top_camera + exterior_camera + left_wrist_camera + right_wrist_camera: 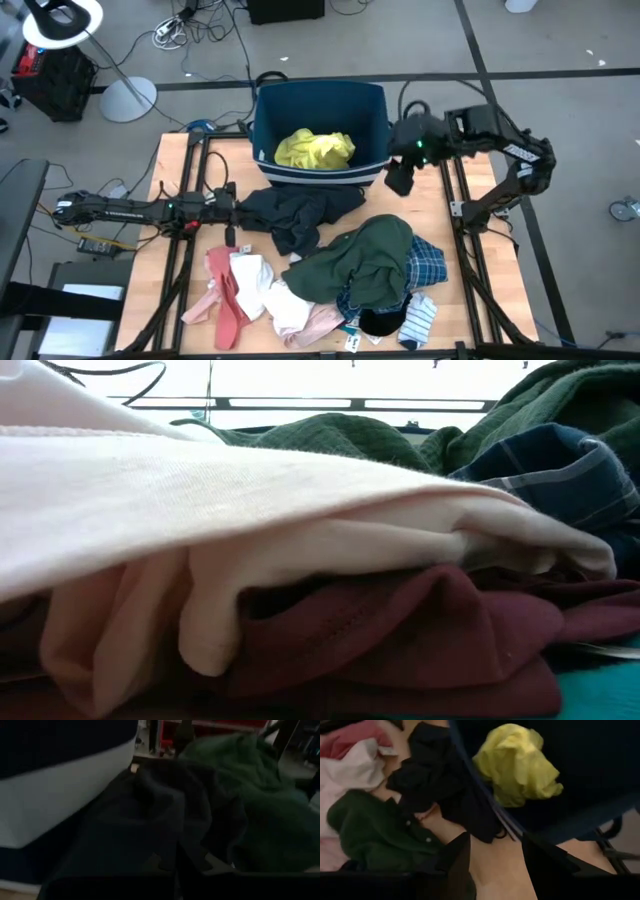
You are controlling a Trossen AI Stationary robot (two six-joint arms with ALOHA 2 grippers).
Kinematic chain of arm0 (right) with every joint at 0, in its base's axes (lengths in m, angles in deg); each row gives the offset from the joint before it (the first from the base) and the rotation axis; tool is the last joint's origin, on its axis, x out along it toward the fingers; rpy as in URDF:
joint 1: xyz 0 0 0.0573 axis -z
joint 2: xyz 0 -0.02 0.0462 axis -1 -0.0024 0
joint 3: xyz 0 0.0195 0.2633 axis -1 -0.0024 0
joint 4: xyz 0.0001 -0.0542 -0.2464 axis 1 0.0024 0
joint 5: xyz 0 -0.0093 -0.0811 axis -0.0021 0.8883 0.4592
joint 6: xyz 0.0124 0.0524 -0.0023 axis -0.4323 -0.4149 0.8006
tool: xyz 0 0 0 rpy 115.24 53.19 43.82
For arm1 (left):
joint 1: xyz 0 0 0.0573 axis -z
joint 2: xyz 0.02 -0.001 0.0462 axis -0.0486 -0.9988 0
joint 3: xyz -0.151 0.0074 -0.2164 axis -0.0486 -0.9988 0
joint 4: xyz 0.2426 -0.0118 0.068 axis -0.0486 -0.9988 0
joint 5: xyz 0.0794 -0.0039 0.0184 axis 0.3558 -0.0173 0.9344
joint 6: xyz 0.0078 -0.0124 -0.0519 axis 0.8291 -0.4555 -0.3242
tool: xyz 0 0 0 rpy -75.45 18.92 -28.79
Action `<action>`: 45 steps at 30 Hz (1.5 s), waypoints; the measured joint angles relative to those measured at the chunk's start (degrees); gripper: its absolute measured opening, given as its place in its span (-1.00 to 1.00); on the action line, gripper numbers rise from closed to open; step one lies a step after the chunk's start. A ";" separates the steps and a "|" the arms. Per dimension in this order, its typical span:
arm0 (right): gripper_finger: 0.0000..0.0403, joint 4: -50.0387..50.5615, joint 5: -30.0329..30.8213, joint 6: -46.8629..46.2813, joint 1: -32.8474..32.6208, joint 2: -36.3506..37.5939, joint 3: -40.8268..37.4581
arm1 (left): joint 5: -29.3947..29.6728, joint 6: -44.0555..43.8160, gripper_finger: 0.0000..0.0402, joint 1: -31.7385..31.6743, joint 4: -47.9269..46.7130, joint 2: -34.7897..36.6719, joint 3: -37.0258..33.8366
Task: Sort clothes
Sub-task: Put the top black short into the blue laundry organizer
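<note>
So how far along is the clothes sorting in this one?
Barely started. One crumpled yellow garment lies in the dark blue plastic bin. The right gripper is open and empty beside the bin. The left gripper is shut at the edge of the navy garment. The dark green top, pink and white pieces and blue plaid item remain on the table.

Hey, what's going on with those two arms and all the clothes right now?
Left gripper shut at the navy garment. Right gripper open, empty, beside the bin. Yellow garment binned; the rest heaped on the table. Nothing in the way.
</note>
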 joint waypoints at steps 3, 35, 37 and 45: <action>-0.11 -0.04 2.90 -0.10 -4.24 -1.07 0.00 | -0.01 -0.48 -0.94 0.00 -2.15 -0.06 2.10; -0.01 -43.07 -3.43 23.89 -4.74 -30.10 -13.59 | -5.83 -3.65 -0.94 0.13 -40.03 0.00 26.44; 0.02 -44.09 -3.51 25.21 -3.41 -30.90 -13.57 | -5.83 -3.65 -0.94 0.13 -40.64 0.00 26.44; -0.22 -45.82 -7.84 25.59 -0.81 -36.48 -13.57 | -5.82 -3.59 -0.94 0.13 -40.50 -0.02 26.44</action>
